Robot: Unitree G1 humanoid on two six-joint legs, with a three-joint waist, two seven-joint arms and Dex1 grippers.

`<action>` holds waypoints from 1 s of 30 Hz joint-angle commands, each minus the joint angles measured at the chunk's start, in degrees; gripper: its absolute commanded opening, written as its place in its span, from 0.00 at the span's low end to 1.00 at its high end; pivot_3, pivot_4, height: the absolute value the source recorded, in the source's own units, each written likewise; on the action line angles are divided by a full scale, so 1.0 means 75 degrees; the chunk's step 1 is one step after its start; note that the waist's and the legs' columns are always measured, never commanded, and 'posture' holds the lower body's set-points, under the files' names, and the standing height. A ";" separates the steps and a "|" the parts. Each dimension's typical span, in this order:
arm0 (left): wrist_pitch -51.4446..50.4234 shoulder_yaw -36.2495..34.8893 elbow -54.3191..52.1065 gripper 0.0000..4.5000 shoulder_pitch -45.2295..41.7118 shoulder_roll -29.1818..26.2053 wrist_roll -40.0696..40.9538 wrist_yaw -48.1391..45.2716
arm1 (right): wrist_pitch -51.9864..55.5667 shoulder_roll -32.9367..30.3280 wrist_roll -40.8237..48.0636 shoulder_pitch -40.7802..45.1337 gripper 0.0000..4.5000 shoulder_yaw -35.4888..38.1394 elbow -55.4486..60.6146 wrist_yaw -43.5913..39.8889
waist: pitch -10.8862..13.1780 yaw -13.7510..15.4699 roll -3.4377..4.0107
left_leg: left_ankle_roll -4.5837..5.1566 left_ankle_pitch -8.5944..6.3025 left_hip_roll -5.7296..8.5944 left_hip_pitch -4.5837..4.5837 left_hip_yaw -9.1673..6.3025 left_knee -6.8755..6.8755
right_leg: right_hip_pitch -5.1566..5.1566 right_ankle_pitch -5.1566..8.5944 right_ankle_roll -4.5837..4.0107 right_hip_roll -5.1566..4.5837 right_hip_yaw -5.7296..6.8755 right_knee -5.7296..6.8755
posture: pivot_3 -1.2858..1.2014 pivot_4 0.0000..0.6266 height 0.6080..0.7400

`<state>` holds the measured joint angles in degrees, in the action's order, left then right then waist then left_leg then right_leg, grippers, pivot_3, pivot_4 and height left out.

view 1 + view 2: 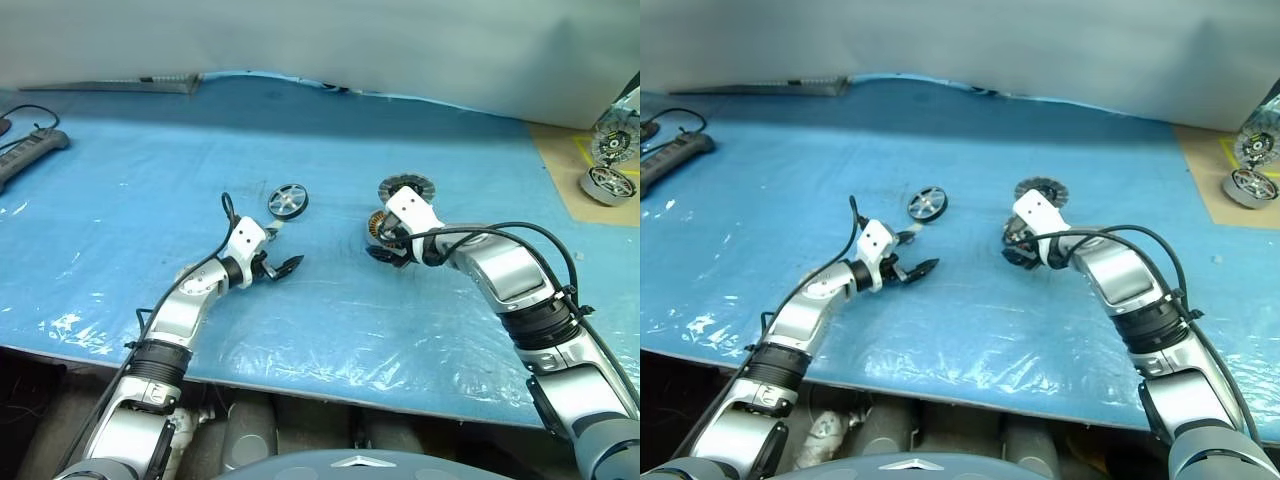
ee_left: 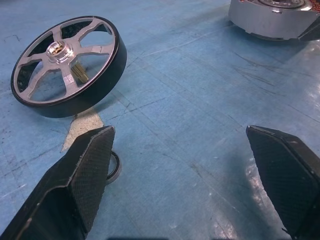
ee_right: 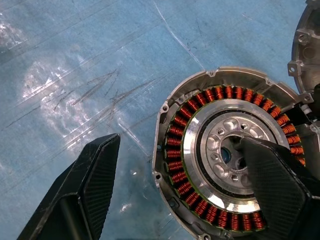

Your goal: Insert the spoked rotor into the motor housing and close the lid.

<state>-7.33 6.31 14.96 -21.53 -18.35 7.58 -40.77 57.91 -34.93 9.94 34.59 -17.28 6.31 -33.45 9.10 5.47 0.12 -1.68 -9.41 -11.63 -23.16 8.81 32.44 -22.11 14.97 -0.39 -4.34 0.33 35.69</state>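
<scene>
rotor: the spoked rotor is lying tilted on the blue table cover, around mid-table and a bit toward the far edge. Nothing is touching it, so it's free for you to pick.
left gripper: your left gripper is hanging just on the near side of the rotor with its black fingers spread wide and empty. In the left wrist view the rotor is sitting ahead of one finger, not between the two, so you're lined up close but off to one side. Looks like a pre-grasp pose.
washer: a small dark ring is peeking out beside that finger on the cover. Can't tell what it is; watch you're not pinching it.
housing: the motor housing is resting open side up, right of the rotor and apart from it, copper windings showing and the bore vacant. That's why it's facing up: it's waiting for the rotor.
right gripper: your right gripper is pointing down over the housing, fingers wide, holding nothing. One finger is hovering over the housing's centre, the other out over bare cover, so you're straddling the rim, probably to steady or shift it.
lid: the lid is lying just beyond the housing toward the far edge, finned face up, partly behind your right wrist. Parked close for the closing step.
spares: two silver motors are sitting on a tan board at the right edge, not part of this job.
progress: nothing is inserted yet; I'd judge you're at the very start.
</scene>
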 commanded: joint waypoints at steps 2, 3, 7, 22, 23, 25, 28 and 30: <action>0.0121 -0.0063 -0.0247 1.00 -0.0002 -0.0054 0.0000 0.0020 | 0.0188 -0.0226 -0.0105 -0.0047 0.91 -0.0224 0.0286 -0.0250 | 0.0000 0.0003 0.0000 | 0.0000 0.0000 -0.0002 0.0001 0.0001 0.0001 | 0.0001 0.0000 0.0000 0.0000 0.0000 0.0000 | 0.52 0.24 1.00; 0.0123 -0.0054 -0.0246 1.00 -0.0005 -0.0048 0.0000 0.0018 | 0.0206 -0.0202 -0.0155 -0.0031 0.87 -0.0298 0.0221 -0.0241 | 0.0000 0.0002 0.0000 | 0.0000 0.0000 -0.0003 0.0002 0.0001 0.0001 | 0.0002 0.0000 0.0000 0.0000 0.0000 0.0000 | 0.52 0.24 1.00; 0.0140 -0.0030 -0.0224 1.00 -0.0023 -0.0020 -0.0002 0.0011 | 0.0159 -0.0057 -0.0323 0.0026 0.63 -0.0561 -0.0026 -0.0284 | 0.0000 0.0004 0.0000 | 0.0000 0.0000 -0.0007 0.0004 0.0001 0.0003 | 0.0005 0.0000 0.0000 -0.0001 0.0000 0.0002 | 0.52 0.24 1.00; 0.0177 -0.0025 -0.0244 1.00 0.0005 -0.0012 -0.0026 0.0051 | 0.1807 0.1569 0.0032 -0.0090 0.38 -0.0773 0.1666 -0.0273 | -0.0009 -0.0198 -0.0016 | 0.0000 -0.0001 -0.0011 0.0028 0.0004 -0.0006 | 0.0013 0.0001 -0.0004 0.0010 -0.0008 0.0000 | 0.52 0.24 1.00; 0.0176 -0.0031 -0.0242 1.00 -0.0001 -0.0023 -0.0025 0.0047 | 0.2032 0.1670 0.0109 -0.0124 0.38 -0.0752 0.1888 -0.0237 | -0.0009 -0.0195 -0.0016 | -0.0001 -0.0001 -0.0012 0.0027 -0.0002 -0.0009 | 0.0012 0.0001 -0.0005 0.0010 -0.0007 -0.0001 | 0.52 0.24 1.00; 0.0183 -0.0044 -0.0223 1.00 -0.0011 -0.0041 -0.0024 0.0039 | 0.2370 0.1791 0.0223 -0.0157 0.38 -0.0713 0.2181 -0.0173 | -0.0009 -0.0187 -0.0015 | -0.0001 -0.0001 -0.0011 0.0023 -0.0005 -0.0010 | 0.0010 0.0001 -0.0005 0.0010 -0.0006 -0.0003 | 0.52 0.24 1.00; 0.0185 -0.0060 -0.0216 1.00 -0.0015 -0.0064 -0.0023 0.0034 | 0.2919 0.2001 0.0502 -0.0150 0.38 -0.0475 0.2547 -0.0099 | -0.0009 -0.0162 -0.0014 | -0.0001 -0.0001 -0.0014 0.0021 -0.0009 -0.0010 | 0.0009 0.0001 -0.0003 0.0001 -0.0007 -0.0004 | 0.52 0.24 1.00; 0.0186 -0.0056 -0.0210 1.00 -0.0020 -0.0072 -0.0023 0.0034 | 0.3108 0.2096 0.0647 -0.0128 0.38 -0.0342 0.2635 -0.0041 | -0.0008 -0.0151 -0.0014 | -0.0001 -0.0001 -0.0015 0.0022 -0.0010 -0.0010 | 0.0010 0.0000 -0.0002 -0.0001 -0.0007 -0.0004 | 0.52 0.24 1.00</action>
<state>-6.83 6.37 14.95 -21.58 -18.59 7.52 -40.71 79.65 -19.71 12.61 33.86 -20.96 23.92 -33.82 9.04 4.33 0.02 -1.69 -9.42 -11.74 -23.00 8.74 32.37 -22.04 14.98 -0.40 -4.35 0.27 35.67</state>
